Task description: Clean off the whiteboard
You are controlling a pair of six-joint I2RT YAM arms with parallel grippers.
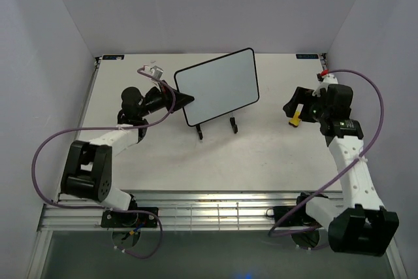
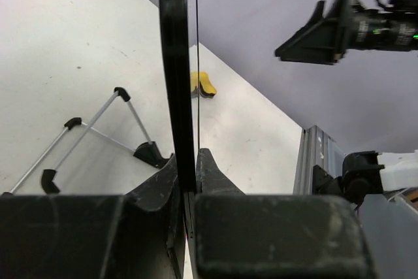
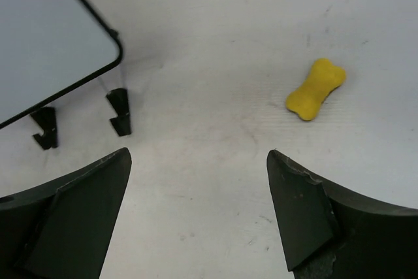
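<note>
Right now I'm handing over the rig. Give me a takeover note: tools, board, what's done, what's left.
Left tool: shut on the left edge of the whiteboard; the board's feet look down on the table.
Right tool: open and empty, above the table.
Yellow eraser: lying free on the table ahead of the right tool.
Done: no writing visible on the board face.
Left: probably just lowering the tilted board level onto its stand, letting go and backing off.

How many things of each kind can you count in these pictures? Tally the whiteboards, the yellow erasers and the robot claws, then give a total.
whiteboard: 1
yellow eraser: 1
claws: 2 (left claw, right claw)
Total: 4
</note>
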